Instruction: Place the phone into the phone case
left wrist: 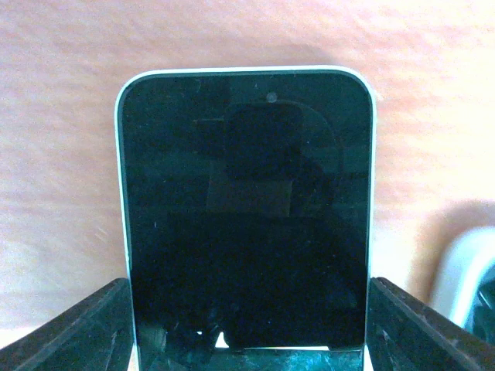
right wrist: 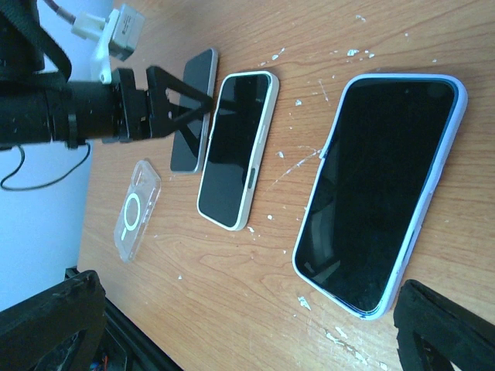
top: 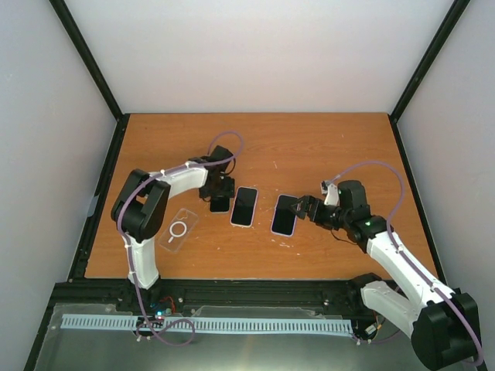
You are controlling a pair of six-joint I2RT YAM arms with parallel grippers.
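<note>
Nearest us on the left, the clear phone case (top: 179, 229) lies flat on the surface (top: 309, 147). Slightly farther, the right claw (top: 301, 209) stands wide apart, holding nothing, just right of a blue-cased phone (top: 285, 215). Left of that lies a white-edged phone (top: 244, 206). Just left again lies the phone (left wrist: 247, 209), screen up, with the left claw (left wrist: 247, 294) clamped on its long edges.

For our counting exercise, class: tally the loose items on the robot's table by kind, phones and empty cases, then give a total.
Phones: 3 (left phone, middle phone, right phone)
Empty clear case: 1
Total: 4
</note>
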